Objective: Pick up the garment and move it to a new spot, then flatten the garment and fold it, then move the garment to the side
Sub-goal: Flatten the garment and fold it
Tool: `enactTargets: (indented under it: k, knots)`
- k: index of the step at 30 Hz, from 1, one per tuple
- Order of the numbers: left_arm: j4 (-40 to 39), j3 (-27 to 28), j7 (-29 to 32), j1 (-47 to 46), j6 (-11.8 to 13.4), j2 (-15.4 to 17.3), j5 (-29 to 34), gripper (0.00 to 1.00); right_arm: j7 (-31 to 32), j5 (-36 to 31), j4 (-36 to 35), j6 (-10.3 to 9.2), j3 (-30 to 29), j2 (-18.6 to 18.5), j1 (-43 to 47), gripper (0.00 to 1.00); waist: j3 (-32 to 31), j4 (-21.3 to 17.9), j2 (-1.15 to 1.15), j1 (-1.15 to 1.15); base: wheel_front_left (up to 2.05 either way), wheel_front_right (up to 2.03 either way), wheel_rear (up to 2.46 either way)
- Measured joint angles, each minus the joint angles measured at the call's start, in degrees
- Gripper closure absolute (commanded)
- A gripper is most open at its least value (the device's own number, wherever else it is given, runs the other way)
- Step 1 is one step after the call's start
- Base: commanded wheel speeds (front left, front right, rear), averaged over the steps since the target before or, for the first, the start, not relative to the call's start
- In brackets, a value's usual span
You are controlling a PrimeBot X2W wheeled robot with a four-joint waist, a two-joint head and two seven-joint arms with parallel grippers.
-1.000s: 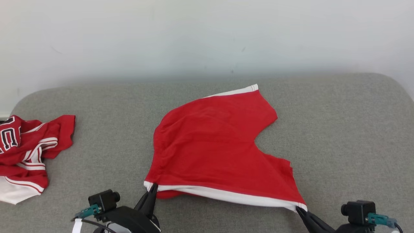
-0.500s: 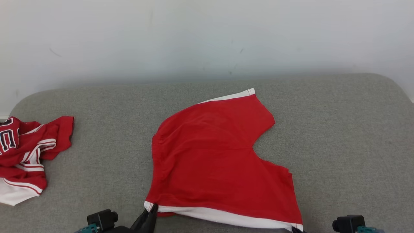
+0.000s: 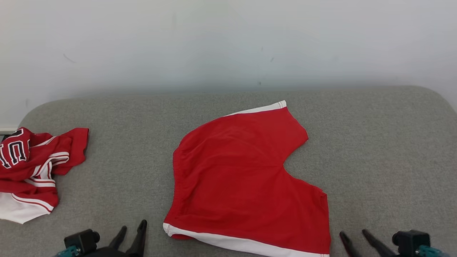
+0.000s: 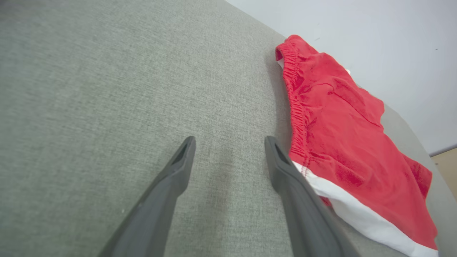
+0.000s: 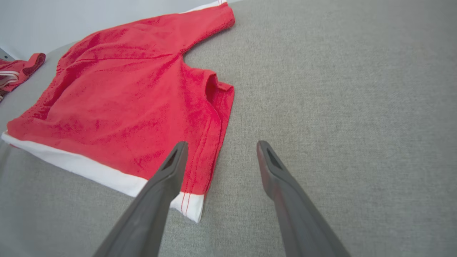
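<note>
Off at 9 o'clock, a crumpled jersey (image 3: 34, 160) is lying well clear of the red shorts (image 3: 242, 178); left gripper (image 3: 133, 225) and right gripper (image 3: 353, 232) are sitting spread, empty.

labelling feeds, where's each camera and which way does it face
Head view: on the head, facing forward and down at red shorts on a grey cushion; left gripper, right gripper at bottom.
Left wrist view: on that wrist, along its open fingers; shorts at right.
Right wrist view: on that wrist, along its open fingers; shorts at left.
Shared: the shorts.
</note>
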Motion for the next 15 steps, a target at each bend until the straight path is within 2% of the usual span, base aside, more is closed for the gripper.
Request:
enactTargets:
  k: [5, 9, 13, 15]
  knots:
    - [-4.3, 0.7, -0.1, -0.4, 3.9, 1.3, 6.5, 0.0, -6.0, -0.5, -3.1, -3.63, -3.4, 2.4, 0.0, 0.0, -1.2, 0.6, 0.0, 0.0, 0.0, 0.0, 0.0]
    - [-9.0, 2.1, -0.1, -0.2, 8.3, 2.2, 11.5, 0.0, -9.7, -1.0, -5.0, -5.6, -4.5, 4.1, 0.0, 0.0, -2.4, 0.9, 0.0, 0.0, 0.0, 0.0, 0.0]
    - [-14.6, 3.3, -0.1, 0.6, 11.5, 3.3, 16.2, 0.0, -12.3, -1.6, -6.3, -6.43, -5.9, 4.2, 0.1, 0.0, -3.5, 1.3, 0.0, 0.0, 0.0, 0.0, 0.0]
    - [-17.3, 3.5, -0.1, 1.4, 11.8, 3.9, 18.0, 0.0, -13.2, -1.8, -6.8, -6.45, -6.2, 4.3, 0.3, 0.0, -4.0, 1.6, 0.0, 0.0, 0.0, 0.0, 0.0]
